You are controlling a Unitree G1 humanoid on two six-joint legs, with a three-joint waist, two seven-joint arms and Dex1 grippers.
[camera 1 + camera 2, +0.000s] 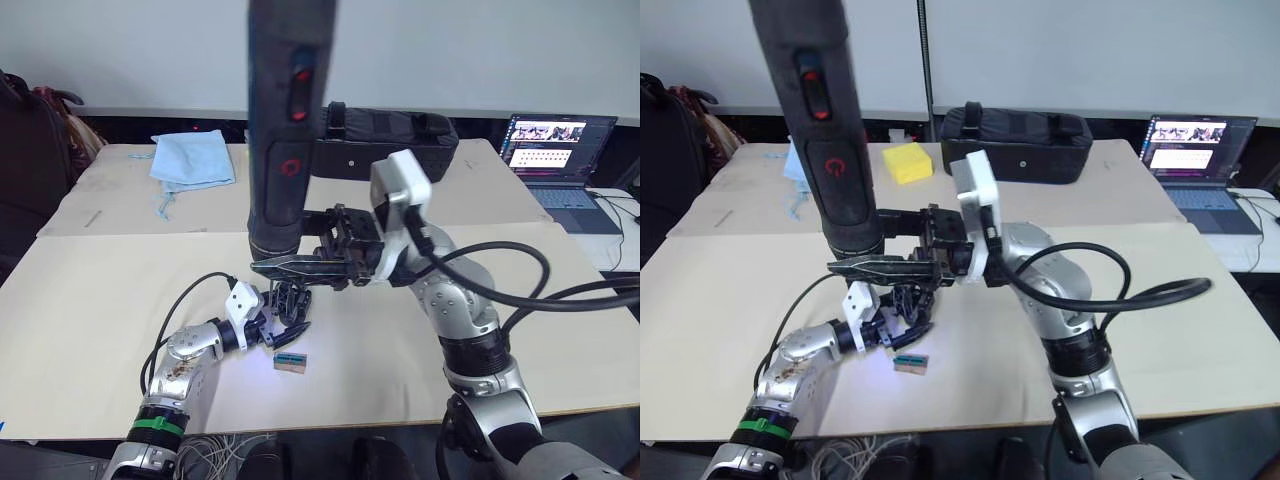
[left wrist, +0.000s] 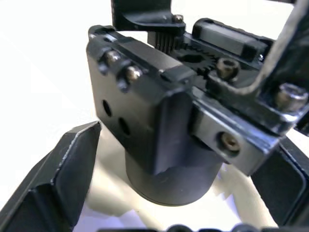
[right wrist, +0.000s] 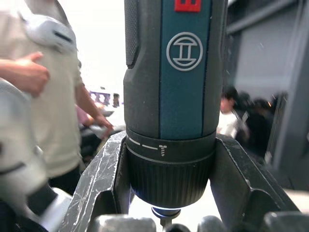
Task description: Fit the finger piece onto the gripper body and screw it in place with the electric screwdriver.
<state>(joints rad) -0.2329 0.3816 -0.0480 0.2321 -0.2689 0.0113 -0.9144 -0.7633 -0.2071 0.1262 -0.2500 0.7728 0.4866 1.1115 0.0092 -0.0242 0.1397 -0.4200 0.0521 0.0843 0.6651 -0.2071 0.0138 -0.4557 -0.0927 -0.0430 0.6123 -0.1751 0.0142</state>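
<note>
The electric screwdriver (image 1: 285, 120) stands upright, bit (image 3: 165, 215) pointing down. My right gripper (image 1: 272, 268) is shut on its lower collar, one finger (image 3: 104, 188) on each side. Just below it the gripper body (image 1: 291, 300), a chunky black block with gears and screws (image 2: 159, 96), sits low over the table. My left gripper (image 1: 272, 325) is open around that body from the near left, its fingers (image 2: 63, 179) flanking the round base. I cannot tell the finger piece apart from the body's black parts.
A small green-and-tan block (image 1: 290, 362) lies just in front of the body. Far back are a blue cloth (image 1: 192, 158), a yellow sponge (image 1: 906, 162), a black zipped case (image 1: 390, 140) and a laptop (image 1: 555, 150). A person in a light shirt (image 3: 48, 96) stands nearby.
</note>
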